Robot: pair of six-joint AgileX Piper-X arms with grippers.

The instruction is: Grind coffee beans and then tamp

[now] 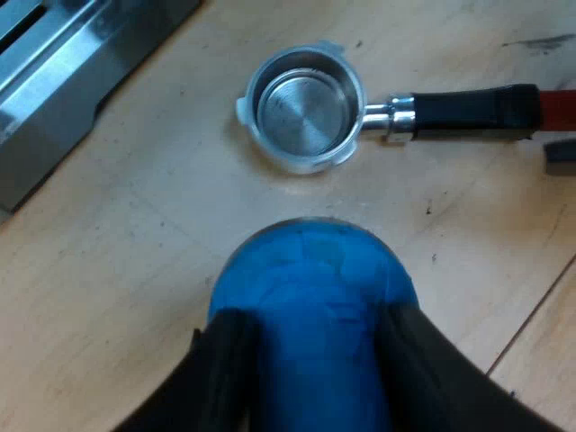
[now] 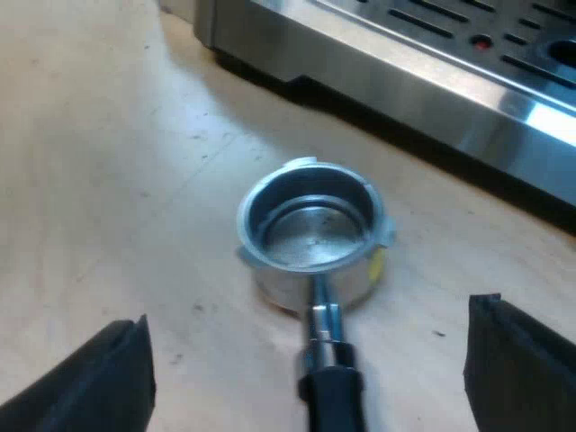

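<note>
My left gripper (image 1: 315, 326) squeezes the tamper (image 1: 310, 270). My right gripper (image 2: 309, 335) is open, holder (image 2: 310, 225) just ahead. It looks hard, heavy: grab the handle (image 2: 331, 398).

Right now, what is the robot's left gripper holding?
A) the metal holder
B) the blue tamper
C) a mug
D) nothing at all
B: the left gripper is shut on the blue tamper, and the metal holder lies loose on the table beyond it.
</note>
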